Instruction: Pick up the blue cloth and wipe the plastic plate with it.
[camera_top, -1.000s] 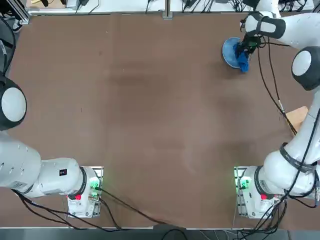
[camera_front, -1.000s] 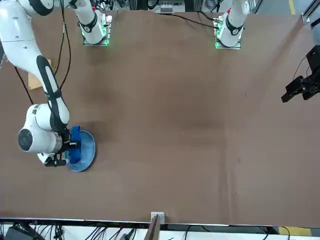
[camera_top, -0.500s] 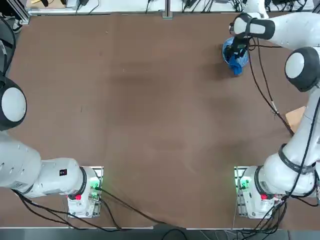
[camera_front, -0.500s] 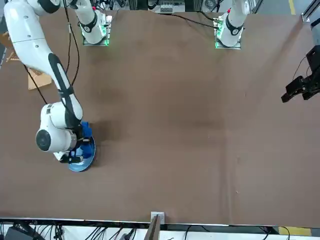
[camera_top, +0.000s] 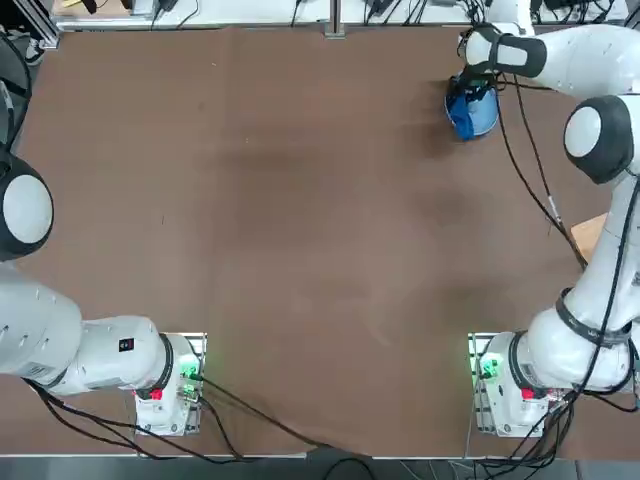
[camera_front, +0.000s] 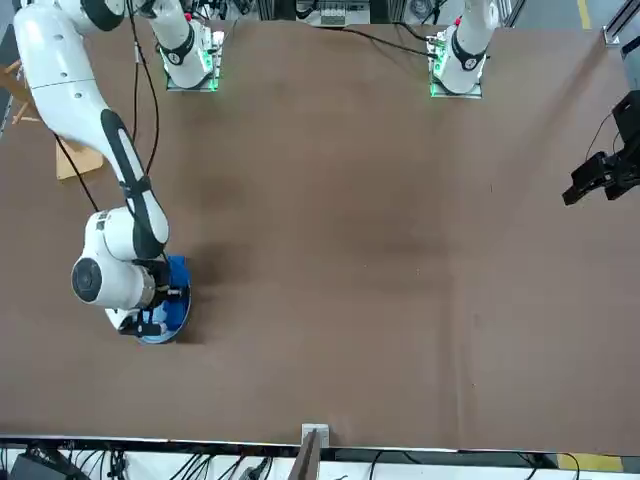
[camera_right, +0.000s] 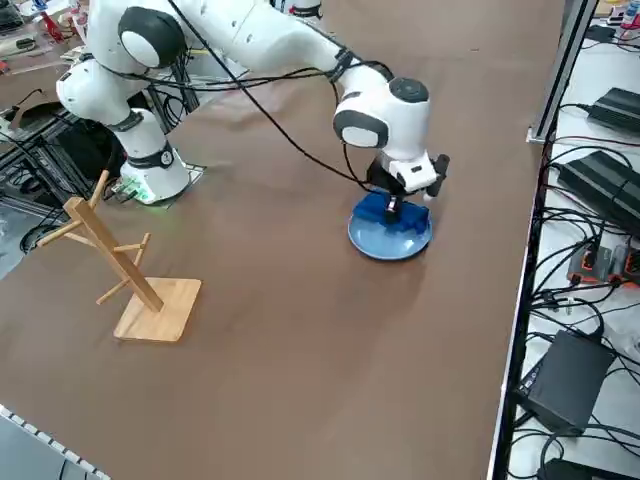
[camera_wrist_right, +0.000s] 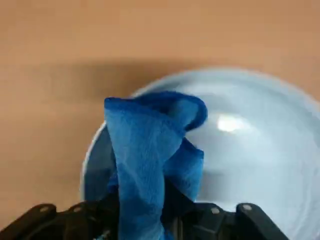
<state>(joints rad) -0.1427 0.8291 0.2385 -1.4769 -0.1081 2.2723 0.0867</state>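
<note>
Where the right gripper (camera_wrist_right: 172, 220) hangs over the plastic plate (camera_wrist_right: 260, 150), its fingers clench the blue cloth (camera_wrist_right: 145, 150); the cloth seemingly touches the plate.

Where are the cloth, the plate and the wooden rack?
blue cloth (camera_wrist_right: 141, 150): wrist view, hanging fold
plastic plate (camera_right: 388, 243): side view, inner surface
wooden rack (camera_right: 160, 310): side view, square base
</note>
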